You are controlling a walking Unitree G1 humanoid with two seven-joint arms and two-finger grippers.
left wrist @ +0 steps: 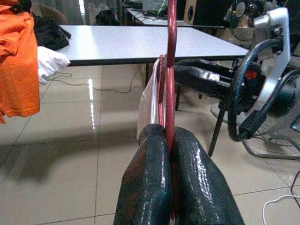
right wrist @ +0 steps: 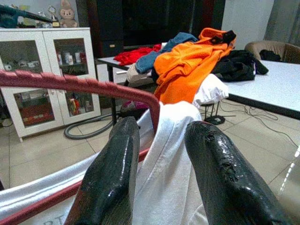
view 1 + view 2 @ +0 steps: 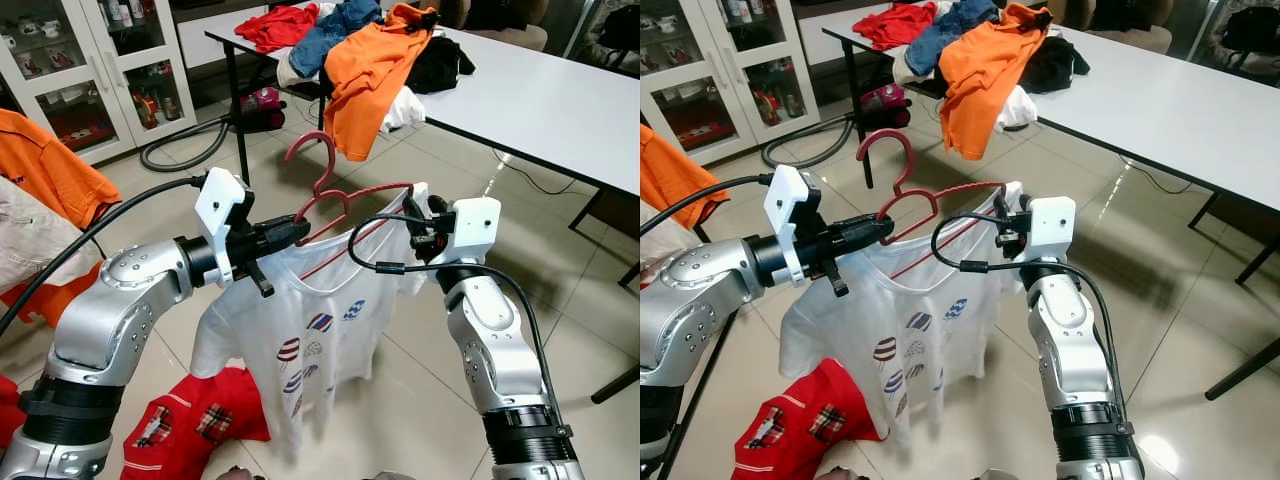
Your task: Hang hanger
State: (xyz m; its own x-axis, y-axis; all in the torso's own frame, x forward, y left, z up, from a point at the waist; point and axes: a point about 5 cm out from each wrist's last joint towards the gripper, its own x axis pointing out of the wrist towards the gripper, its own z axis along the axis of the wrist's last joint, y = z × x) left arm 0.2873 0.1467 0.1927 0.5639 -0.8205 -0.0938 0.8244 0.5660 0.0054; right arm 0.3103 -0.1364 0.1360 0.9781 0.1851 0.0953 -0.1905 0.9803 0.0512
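— Where is the red hanger?

— It is up in the air between the two arms, above the floor. A white shirt with little striped pictures hangs on it.

— What is the left gripper doing?

— Its two black fingers are pressed together on the red wire, near the hook.

— And the right gripper?

— It is at the other end of the hanger. Its fingers stand a little apart, with the white shirt's shoulder between them.

— What else is around?

— A white table is behind, with an orange shirt hanging over its edge. A red cloth lies on the floor under the shirt.
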